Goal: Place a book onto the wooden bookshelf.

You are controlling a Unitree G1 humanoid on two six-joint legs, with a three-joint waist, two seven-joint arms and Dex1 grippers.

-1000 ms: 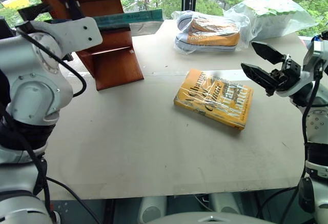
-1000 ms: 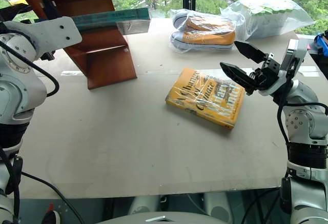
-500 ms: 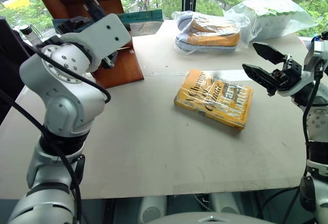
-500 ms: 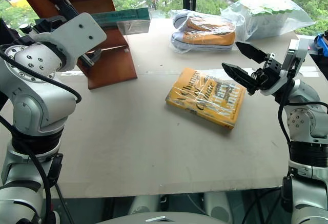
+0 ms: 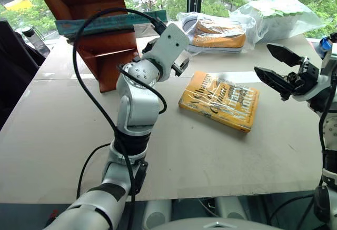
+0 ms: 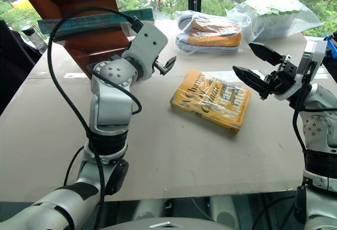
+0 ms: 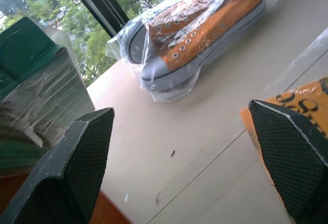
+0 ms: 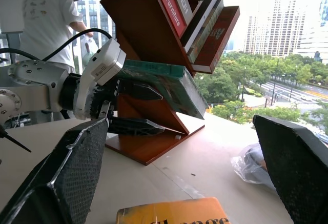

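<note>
The teal-green book (image 5: 105, 25) in clear wrap lies flat on a lower tier of the reddish-brown wooden bookshelf (image 5: 118, 64) at the table's back left, one end sticking out to the right. My left gripper (image 7: 180, 110) hovers just right of the shelf, above the table, open and empty, pointing level toward the wrapped shoes. The book's wrapped end (image 7: 36, 80) shows beside one of its fingers. My right gripper (image 5: 261, 58) stands open and empty at the right, above the table beside the yellow book.
A yellow-orange wrapped book (image 5: 221, 100) lies mid-table. Orange shoes in a plastic bag (image 5: 216, 32) and a bulky clear bag (image 5: 276, 17) sit at the back. The pale table (image 5: 158, 151) has room in front. A person (image 8: 48, 19) stands beyond the shelf.
My left arm has swung from the shelf's left side rightward over the table and its gripper has rolled. The teal book stays on the shelf. The right gripper has shifted slightly to the right.
</note>
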